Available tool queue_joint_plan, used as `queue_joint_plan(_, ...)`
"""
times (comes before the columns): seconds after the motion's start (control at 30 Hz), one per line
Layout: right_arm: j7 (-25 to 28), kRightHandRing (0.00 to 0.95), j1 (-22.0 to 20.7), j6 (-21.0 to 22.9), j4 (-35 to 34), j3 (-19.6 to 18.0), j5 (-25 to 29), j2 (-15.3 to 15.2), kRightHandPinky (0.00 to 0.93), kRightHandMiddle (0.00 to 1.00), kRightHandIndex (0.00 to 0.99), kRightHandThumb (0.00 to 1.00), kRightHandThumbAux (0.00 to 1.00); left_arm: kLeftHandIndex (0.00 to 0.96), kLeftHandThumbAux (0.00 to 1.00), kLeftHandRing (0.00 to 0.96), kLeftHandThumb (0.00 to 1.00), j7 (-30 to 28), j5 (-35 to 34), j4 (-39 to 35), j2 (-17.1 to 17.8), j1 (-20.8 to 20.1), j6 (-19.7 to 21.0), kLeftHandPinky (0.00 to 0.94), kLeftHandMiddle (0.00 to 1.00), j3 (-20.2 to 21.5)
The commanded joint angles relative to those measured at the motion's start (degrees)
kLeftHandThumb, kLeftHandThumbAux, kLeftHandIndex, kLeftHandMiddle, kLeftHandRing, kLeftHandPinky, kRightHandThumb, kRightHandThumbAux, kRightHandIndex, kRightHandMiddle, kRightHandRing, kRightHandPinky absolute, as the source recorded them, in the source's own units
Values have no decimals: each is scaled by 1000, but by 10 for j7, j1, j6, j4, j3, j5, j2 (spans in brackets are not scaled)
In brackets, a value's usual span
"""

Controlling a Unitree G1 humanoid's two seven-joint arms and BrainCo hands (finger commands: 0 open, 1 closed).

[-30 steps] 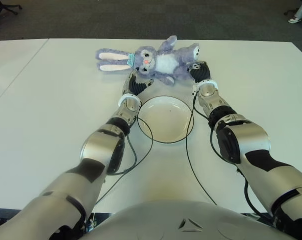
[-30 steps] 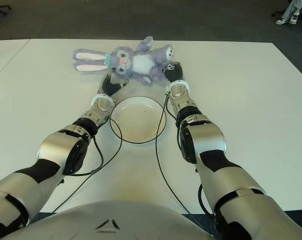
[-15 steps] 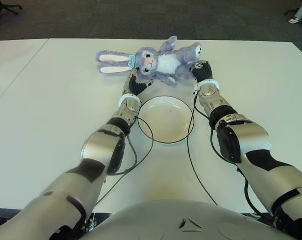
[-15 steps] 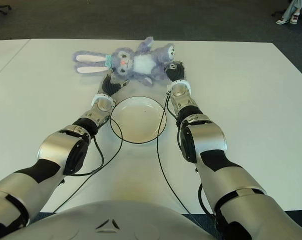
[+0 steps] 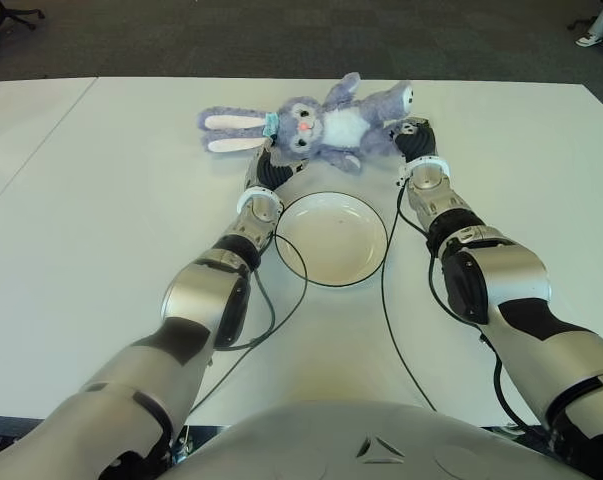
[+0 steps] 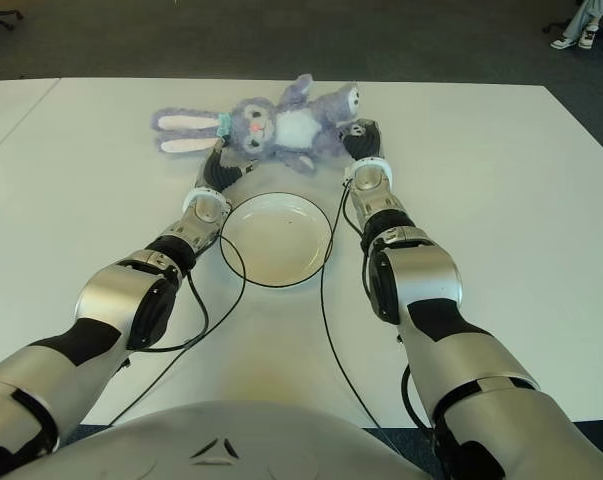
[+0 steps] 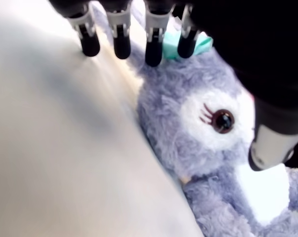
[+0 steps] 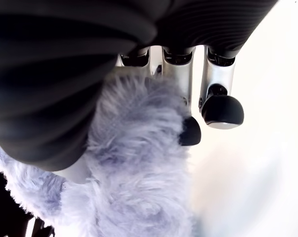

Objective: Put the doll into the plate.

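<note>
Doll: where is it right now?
In the eye views the doll lies on the table just beyond the plate, between the left hand and right hand.

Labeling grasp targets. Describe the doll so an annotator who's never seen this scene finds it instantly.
On the white table, look just beyond the round white plate. The doll lies there between the left robot hand and right robot hand. It is the only soft thing: a purple plush rabbit with long ears and a white belly.

One fluffy purple-and-white plush rabbit doll and one round white shallow plate are lying on one white table; two robot hands are showing.
</note>
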Motion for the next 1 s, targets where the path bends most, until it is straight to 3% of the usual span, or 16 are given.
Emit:
queue_joint_plan(0.03, -1, 808, -14, -14, -3, -1, 2, -12, 817, 797, 439, 709, 710, 6, 609, 0, 62, -14, -4, 11, -11, 20, 16, 0, 0, 1)
queue_joint_plan(0.2, 7, 819, -30, -67, -20, 11, -3, -10, 820, 805, 440, 708, 710, 13, 621, 0, 80, -15, -3, 11, -11, 22, 18, 0, 0, -1)
queue_joint_plan(0.3, 6, 821, -32, -77, -21, 15, -2, -9, 821, 806, 440, 708, 710, 13, 621, 0, 83, -16, -3, 11, -10, 23, 17, 0, 0, -1)
queue_joint_plan(0.5, 7, 844, -41, -150, -44, 42, -20, -13, 822, 824, 440, 706, 712, 26, 633, 0, 77, -21, 18, 15, -18, 47, 22, 0, 0, -24)
queue_joint_plan(0.8, 5, 850, -46, -214, -79, 60, -27, -17, 830, 835, 440, 704, 715, 21, 592, 0, 5, -37, 83, 18, -13, 95, 3, 0, 0, -102)
queue_joint_plan(1.0, 10, 860, -45, -250, -90, 58, -19, -20, 845, 844, 440, 706, 714, 13, 561, 30, 2, -65, 133, 22, -10, 102, 24, 0, 0, -165)
